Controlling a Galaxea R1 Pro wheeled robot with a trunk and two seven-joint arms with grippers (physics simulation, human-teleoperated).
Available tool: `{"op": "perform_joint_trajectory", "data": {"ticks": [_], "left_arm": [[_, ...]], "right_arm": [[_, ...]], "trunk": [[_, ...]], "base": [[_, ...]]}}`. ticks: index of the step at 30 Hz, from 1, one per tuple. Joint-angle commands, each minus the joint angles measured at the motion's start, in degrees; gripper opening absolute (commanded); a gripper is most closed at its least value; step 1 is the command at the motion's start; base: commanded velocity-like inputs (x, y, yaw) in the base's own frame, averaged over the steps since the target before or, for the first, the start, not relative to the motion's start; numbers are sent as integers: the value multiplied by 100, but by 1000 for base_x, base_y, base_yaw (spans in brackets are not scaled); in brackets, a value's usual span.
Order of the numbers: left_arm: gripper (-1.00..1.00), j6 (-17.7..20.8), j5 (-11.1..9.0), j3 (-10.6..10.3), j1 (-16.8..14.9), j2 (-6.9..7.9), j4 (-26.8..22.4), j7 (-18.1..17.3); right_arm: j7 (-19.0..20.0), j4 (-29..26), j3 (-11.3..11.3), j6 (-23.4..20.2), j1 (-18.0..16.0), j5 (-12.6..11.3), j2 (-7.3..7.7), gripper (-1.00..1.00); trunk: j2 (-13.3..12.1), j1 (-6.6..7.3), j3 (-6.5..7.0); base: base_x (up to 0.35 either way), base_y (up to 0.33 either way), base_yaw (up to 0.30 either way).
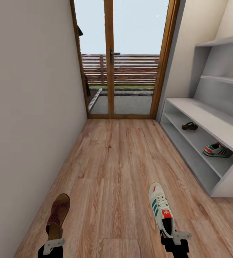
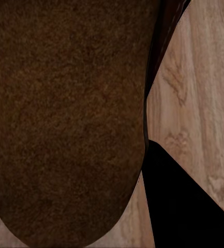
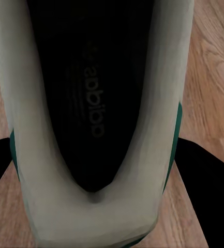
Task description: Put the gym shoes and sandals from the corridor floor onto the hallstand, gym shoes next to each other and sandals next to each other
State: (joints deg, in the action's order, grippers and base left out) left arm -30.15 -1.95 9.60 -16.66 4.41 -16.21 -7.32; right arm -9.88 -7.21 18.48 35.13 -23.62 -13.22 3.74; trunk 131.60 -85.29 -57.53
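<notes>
- Head view: gym shoe (image 1: 160, 209) carried at the heel by the right gripper (image 1: 174, 239), toe pointing ahead down the corridor; sole appears clear of the corridor floor (image 1: 116, 161).
- Right wrist view looks straight into the shoe's dark insole (image 3: 93, 93); fingers closed on its heel end, by my reading.
- Sandal (image 1: 57, 215) gripped at its back by the left gripper (image 1: 52, 247), toe forward; left wrist view shows its brown surface (image 2: 65, 119) close up.
- Hallstand (image 1: 206, 118) runs along the right wall, ahead of both arms.
- Its upper open shelf row holds the other sandal (image 1: 190, 126) further off and the other gym shoe (image 1: 218, 149) nearer, well apart from each other.
- Step in hand, as judged: carry both to the rack.
- To do it well: turn toward the rack and get close before reaching, keep each shoe level, enter the shelf under the bench top, and set the gym shoe just beside its mate and the sandal beside its own.
- Risk: clipping the shelf edge on entry.
</notes>
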Motion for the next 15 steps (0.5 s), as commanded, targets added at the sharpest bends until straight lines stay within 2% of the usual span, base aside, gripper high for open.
{"op": "perform_joint_trajectory", "data": {"ticks": [1,15], "left_arm": [[-100,-9,-7,43,-4,-2,4,-60],[-100,-9,-7,50,1,-2,4,-60]], "right_arm": [[-20,-1,50,12,-3,-39,1,-100],[-14,0,50,12,-3,-32,4,-100]], "trunk": [[2,-2,-5],[2,-2,-5]], "base": [[338,0,0],[338,0,0]]}}
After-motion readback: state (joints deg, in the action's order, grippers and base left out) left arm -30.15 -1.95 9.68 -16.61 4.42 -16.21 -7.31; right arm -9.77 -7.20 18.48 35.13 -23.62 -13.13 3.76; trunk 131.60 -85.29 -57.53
